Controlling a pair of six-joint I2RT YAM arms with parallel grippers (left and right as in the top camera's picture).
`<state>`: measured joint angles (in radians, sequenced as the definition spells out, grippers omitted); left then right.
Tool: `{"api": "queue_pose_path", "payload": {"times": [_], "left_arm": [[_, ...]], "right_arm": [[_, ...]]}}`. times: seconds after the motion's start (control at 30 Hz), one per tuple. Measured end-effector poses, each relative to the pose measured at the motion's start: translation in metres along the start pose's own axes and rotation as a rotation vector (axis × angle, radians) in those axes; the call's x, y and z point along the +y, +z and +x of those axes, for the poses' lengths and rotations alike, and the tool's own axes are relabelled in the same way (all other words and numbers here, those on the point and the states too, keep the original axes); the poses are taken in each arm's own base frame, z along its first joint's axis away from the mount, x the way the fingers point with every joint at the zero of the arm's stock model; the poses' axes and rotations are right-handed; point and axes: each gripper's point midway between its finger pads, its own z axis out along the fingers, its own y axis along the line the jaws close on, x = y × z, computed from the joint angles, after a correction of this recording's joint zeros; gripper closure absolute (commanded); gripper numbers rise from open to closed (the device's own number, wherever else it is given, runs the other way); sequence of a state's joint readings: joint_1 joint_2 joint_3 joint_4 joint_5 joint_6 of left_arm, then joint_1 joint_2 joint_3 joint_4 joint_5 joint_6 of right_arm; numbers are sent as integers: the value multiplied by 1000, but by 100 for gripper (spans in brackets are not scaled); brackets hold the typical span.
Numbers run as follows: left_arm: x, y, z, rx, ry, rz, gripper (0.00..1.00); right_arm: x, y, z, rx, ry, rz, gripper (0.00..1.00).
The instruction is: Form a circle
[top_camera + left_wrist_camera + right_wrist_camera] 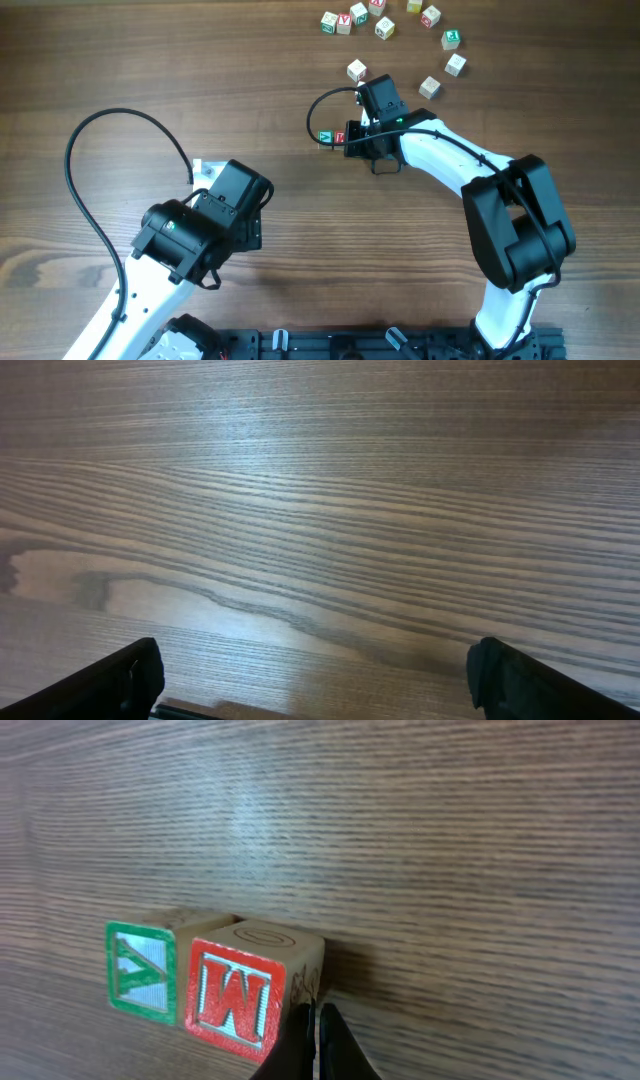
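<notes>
Blocks for the circle sit in two groups on the table (150, 60). A loose arc of blocks (451, 38) curves along the far edge, and a pair lies well apart from it, at about 7 o'clock of that arc. The pair is a red block (235, 995) and a green block (140, 970). They are touching side by side, with the green at 9 o'clock of the red in the overhead view.

Your right gripper (315, 1040) is pinched fully closed and holds nothing. Its tips touch the red block's corner on the 3 o'clock side, so you are using it as a pusher.

- **Contact point:** A corner contact will likely spin the red block rather than slide it. Move the tips to the middle of a face before you press.
- **Push direction:** Pushing from 3 o'clock would probably send both blocks toward 9 o'clock, away from the arc. Go around to their 6 o'clock side instead and drive them toward 12 to 1 o'clock, into the open lower-left part of the ring.
- **How to push:** Keep the tips low on the wood and move slowly, so the two blocks travel together.
- **Lone block:** Watch the lone block (357, 70) just beyond your wrist at 12 o'clock, because the arm could easily knock it.

Your left gripper (320, 695) stands wide open over bare wood at about 8 o'clock of the pair, well apart from every block. Leave it parked there.
</notes>
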<state>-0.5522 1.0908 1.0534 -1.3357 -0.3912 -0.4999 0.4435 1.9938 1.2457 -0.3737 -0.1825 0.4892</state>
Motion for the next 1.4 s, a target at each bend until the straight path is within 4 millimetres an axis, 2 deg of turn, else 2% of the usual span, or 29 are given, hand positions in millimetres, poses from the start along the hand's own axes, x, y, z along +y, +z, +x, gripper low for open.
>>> {"api": "queue_pose_path", "payload": {"times": [0.27, 0.43, 0.53, 0.6, 0.63, 0.7, 0.73, 0.83, 0.93, 1.03, 1.1, 1.27, 1.4], "left_arm": [[0, 0, 0, 0, 0, 0, 0], [0, 0, 0, 0, 0, 0, 0], [0, 0, 0, 0, 0, 0, 0], [0, 0, 0, 0, 0, 0, 0], [0, 0, 0, 0, 0, 0, 0], [0, 0, 0, 0, 0, 0, 0], [0, 0, 0, 0, 0, 0, 0], [0, 0, 0, 0, 0, 0, 0], [0, 0, 0, 0, 0, 0, 0], [0, 0, 0, 0, 0, 0, 0], [0, 0, 0, 0, 0, 0, 0], [0, 0, 0, 0, 0, 0, 0], [0, 0, 0, 0, 0, 0, 0]], "right_arm": [[2, 0, -3, -12, -7, -9, 95], [-15, -1, -12, -62, 16, 81, 95], [-25, -6, -25, -97, 35, 118, 85], [-24, -15, -46, -141, 36, 116, 75], [-21, -25, -67, -188, 29, 107, 67], [-12, -45, -103, -275, 12, 85, 67], [-5, -63, -131, -348, 5, 64, 66], [2, -91, -168, -456, -9, 35, 59], [2, -109, -195, -553, -28, 17, 50], [-5, -116, -208, -599, -36, 19, 42], [-5, -116, -215, -628, -62, 9, 40], [-8, -79, -216, -590, -87, 4, 32], [-10, -55, -229, -577, -93, 7, 31]]}}
